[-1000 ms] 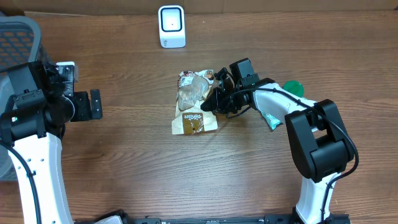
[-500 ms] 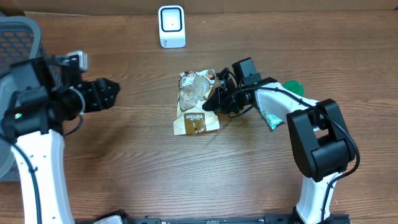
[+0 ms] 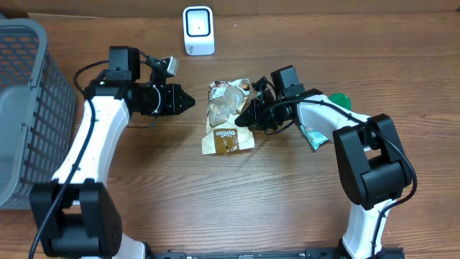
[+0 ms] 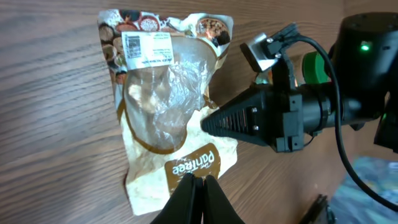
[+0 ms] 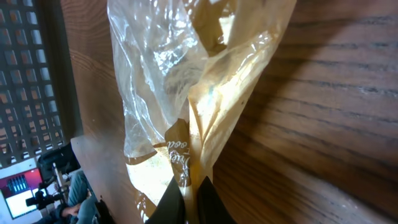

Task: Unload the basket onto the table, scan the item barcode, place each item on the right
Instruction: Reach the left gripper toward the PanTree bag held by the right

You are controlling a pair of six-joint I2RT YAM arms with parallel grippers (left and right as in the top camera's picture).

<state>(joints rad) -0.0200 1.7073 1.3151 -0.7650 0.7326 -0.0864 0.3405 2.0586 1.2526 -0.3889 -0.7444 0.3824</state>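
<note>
The item, a brown and clear snack bag (image 3: 224, 121), lies mid-table. Its white barcode label (image 4: 148, 50) faces up at the bag's far end. My right gripper (image 3: 243, 119) is shut on the bag's right edge, and the film is pinched between its fingertips (image 5: 186, 186). My left gripper (image 3: 188, 101) is shut with nothing in it, a little left of the bag and pointing at it. In the left wrist view its tips (image 4: 198, 182) sit over the bag's (image 4: 165, 106) near edge. The white scanner (image 3: 198, 30) stands at the back.
A grey mesh basket (image 3: 21, 108) fills the left edge. A green round thing (image 3: 340, 101) and a teal packet (image 3: 313, 137) lie partly under the right forearm. The basket's mesh (image 5: 25, 62) shows at the right wrist view's left.
The left arm has swung from the far left toward the bag and its jaws have closed from wide open. The right gripper and bag have stayed put.
</note>
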